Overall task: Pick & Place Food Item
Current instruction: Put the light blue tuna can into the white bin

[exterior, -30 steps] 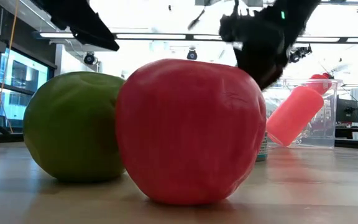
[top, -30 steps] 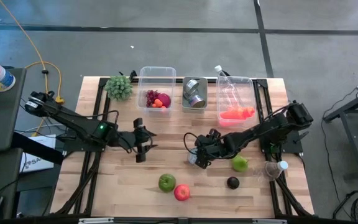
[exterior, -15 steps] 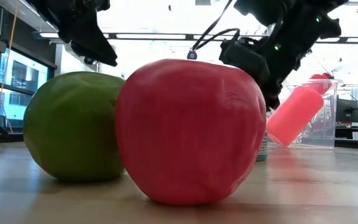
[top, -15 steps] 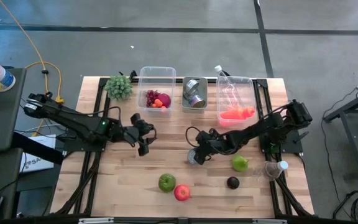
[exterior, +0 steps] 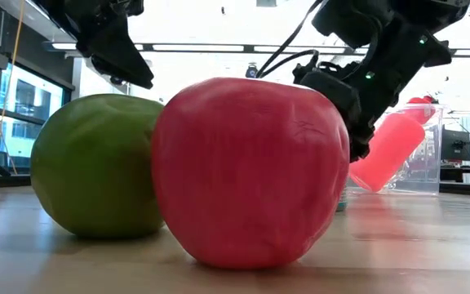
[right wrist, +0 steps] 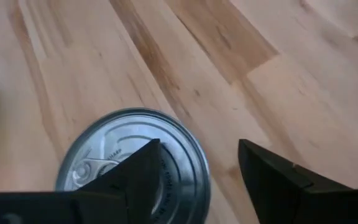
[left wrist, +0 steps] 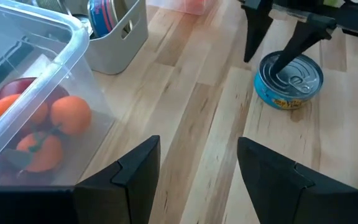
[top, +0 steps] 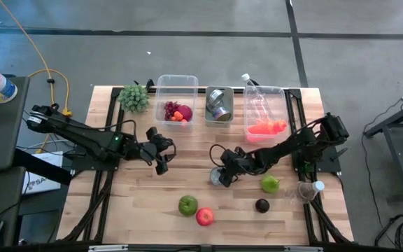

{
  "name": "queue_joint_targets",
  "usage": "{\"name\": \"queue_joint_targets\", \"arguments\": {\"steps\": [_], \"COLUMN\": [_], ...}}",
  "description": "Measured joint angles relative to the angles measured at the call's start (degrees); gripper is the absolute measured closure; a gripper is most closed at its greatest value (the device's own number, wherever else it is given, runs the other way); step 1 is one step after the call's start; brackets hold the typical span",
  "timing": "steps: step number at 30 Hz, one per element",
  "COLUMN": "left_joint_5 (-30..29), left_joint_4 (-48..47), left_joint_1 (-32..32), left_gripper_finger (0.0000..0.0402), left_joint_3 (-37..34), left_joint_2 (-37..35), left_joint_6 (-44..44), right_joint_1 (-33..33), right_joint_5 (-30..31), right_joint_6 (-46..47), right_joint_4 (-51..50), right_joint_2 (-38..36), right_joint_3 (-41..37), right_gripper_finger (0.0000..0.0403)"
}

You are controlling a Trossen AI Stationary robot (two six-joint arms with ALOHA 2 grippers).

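The can, a flat tin with a pull-ring lid, stands upright on the bench near the middle, toward the front edge. From here I read the bench first: three bins along the back edge, the clear fruit tub leftmost. My right gripper hangs over the can with its fingers apart, one over the lid, nothing clamped. My left gripper waits left of centre, fingers apart, empty. Near the front edge, a green apple touches a red apple.

Legible text on the white box left of the bench: "SA"
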Motion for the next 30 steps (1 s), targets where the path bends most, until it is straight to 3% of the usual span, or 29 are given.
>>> {"name": "queue_joint_targets", "arguments": {"steps": [3, 8, 10, 20, 30], "left_joint_5": [0.0, 0.0, 0.0, 0.4, 0.4], "left_joint_4": [0.0, 0.5, 0.3, 1.7, 1.4], "left_joint_1": [0.0, 0.0, -0.1, -0.1, -0.8], "left_gripper_finger": [0.0197, 0.0197, 0.0197, 0.0197, 0.0197], "left_joint_3": [0.0, 0.0, -0.1, 0.0, 0.0], "left_joint_2": [0.2, 1.0, 1.6, 4.6, 4.8], "left_joint_6": [-0.1, -0.3, -0.4, -0.4, -0.2], "right_joint_1": [-0.4, -1.2, -1.6, -2.7, -1.6], "right_joint_5": [-2.1, -4.3, -5.0, -8.3, 9.8], "right_joint_6": [0.0, 0.6, 1.5, 5.1, 8.1], "right_joint_4": [0.5, 2.4, 4.8, 16.3, 17.0], "right_joint_2": [0.9, 3.1, 4.2, 7.7, 8.7], "right_joint_3": [0.0, 0.1, 0.3, 0.0, -0.2], "right_gripper_finger": [0.0242, 0.0359, 0.0388, 0.04, 0.04]}}
